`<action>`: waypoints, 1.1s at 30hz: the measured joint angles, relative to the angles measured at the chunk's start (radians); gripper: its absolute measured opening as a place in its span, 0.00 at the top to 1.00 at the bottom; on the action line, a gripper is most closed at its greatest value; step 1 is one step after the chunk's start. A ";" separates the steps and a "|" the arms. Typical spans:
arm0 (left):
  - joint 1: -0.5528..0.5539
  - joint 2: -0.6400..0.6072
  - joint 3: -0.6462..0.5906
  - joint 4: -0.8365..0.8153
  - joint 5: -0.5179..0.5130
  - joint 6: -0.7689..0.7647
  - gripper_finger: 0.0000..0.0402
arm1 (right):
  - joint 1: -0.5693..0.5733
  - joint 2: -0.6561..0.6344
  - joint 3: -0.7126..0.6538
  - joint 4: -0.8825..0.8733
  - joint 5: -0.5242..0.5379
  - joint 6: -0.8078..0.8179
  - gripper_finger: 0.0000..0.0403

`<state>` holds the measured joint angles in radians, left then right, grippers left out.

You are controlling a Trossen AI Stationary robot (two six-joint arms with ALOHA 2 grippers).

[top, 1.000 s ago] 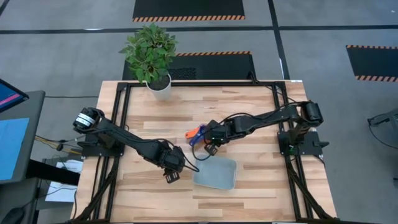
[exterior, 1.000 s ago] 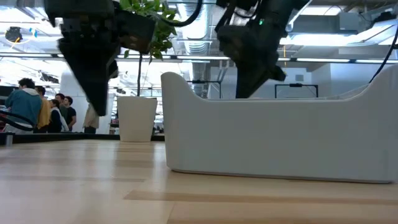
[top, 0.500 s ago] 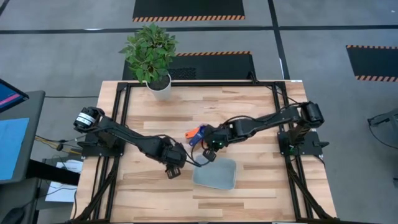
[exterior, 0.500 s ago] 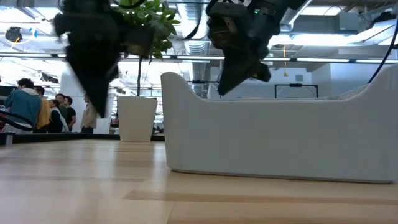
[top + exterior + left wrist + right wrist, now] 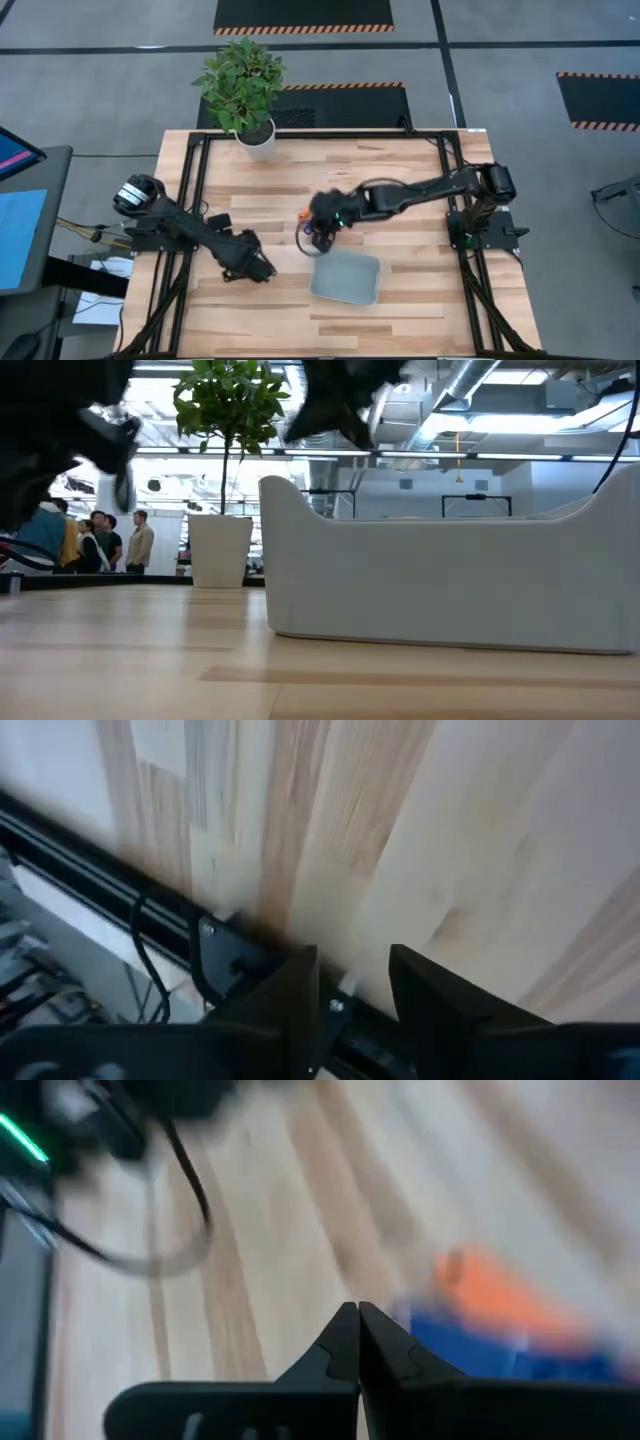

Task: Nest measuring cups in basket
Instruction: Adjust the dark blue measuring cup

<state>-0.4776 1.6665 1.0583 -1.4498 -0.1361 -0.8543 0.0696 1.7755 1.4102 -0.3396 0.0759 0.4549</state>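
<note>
Right gripper (image 5: 358, 1342) has its two dark fingers pressed tight together, tips meeting over the wooden table (image 5: 260, 1250). Just past them sit blurry measuring cups (image 5: 500, 1330), orange over blue, with a black cable (image 5: 190, 1200) looping farther off.

Matt plastic basket (image 5: 346, 279) (pale wood table (image 5: 420, 190))

The table (image 5: 400, 300) has a top made of light wood strips, with black rails along its sides. A white pot (image 5: 256, 142) with a green leafy plant stands at the far edge, toward the left corner. The grey-blue basket (image 5: 346, 279) sits near the front edge, about in the middle. Some orange and blue cups (image 5: 306, 215) lie in the middle of the table, just behind the basket.
</note>
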 joint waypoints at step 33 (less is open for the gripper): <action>0.017 -0.143 -0.183 0.238 0.022 -0.088 0.80 | 0.087 0.332 0.417 -0.521 0.050 -0.044 0.97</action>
<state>-0.4603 1.5234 0.8750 -1.2114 -0.1140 -0.9423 0.1562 2.1073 1.8272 -0.8604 0.1254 0.4106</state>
